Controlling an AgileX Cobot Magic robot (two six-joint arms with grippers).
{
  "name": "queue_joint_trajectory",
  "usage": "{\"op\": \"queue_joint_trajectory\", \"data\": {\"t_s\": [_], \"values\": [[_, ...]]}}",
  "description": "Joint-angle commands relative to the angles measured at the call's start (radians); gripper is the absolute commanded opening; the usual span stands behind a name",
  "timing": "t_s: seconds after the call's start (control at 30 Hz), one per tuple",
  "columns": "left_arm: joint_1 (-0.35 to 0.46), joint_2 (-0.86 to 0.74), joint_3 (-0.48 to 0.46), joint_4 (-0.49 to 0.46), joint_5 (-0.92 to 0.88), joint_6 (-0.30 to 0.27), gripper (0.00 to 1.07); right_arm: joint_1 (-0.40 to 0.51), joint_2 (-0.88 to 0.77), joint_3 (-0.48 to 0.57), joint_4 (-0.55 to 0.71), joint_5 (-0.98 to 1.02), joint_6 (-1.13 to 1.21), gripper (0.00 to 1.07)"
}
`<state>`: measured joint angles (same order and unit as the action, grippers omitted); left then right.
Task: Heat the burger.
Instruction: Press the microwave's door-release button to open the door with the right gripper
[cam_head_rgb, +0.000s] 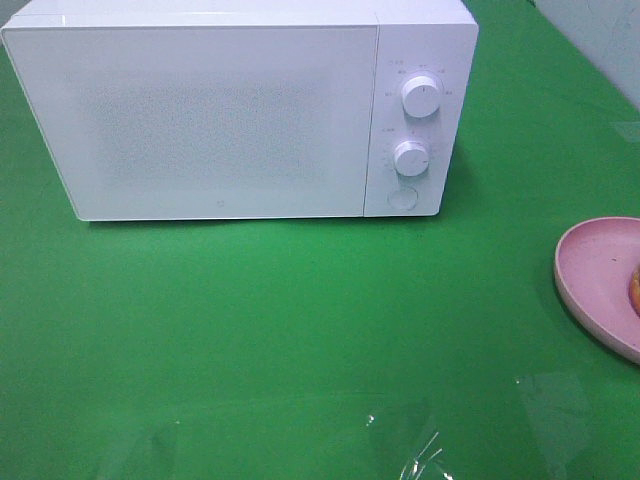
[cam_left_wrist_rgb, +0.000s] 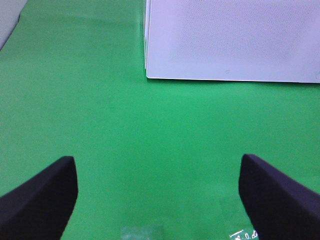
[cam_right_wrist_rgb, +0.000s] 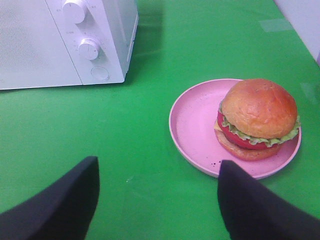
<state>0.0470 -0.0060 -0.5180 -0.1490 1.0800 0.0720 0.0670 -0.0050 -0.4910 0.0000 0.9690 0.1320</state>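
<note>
Saw burger (cam_right_wrist_rgb: 257, 120) upright on plate (cam_right_wrist_rgb: 195, 125), bun top up, stack axis vertical; left fingers (cam_left_wrist_rgb: 35, 200), right fingers (cam_right_wrist_rgb: 55, 200) spread wide, empty.

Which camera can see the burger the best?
The right wrist view: the whole burger shows there, top to bottom, sitting on the pink plate. The exterior high view catches only a sliver at its right edge, and the left wrist view shows none of it.
</note>
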Motion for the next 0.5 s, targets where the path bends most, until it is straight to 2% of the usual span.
{"op": "queue_joint_trajectory", "data": {"t_s": [0.03,0.5], "values": [[0.003,-0.021,0.003,-0.003,-0.011,-0.004,0.80,-0.003,-0.025,0.002,0.006,-0.011,-0.004,0.66],[0.003,-0.021,0.003,-0.003,-0.011,-0.004,0.80,-0.003,-0.025,-0.003,0.006,-0.015,-0.004,0.68]]}}
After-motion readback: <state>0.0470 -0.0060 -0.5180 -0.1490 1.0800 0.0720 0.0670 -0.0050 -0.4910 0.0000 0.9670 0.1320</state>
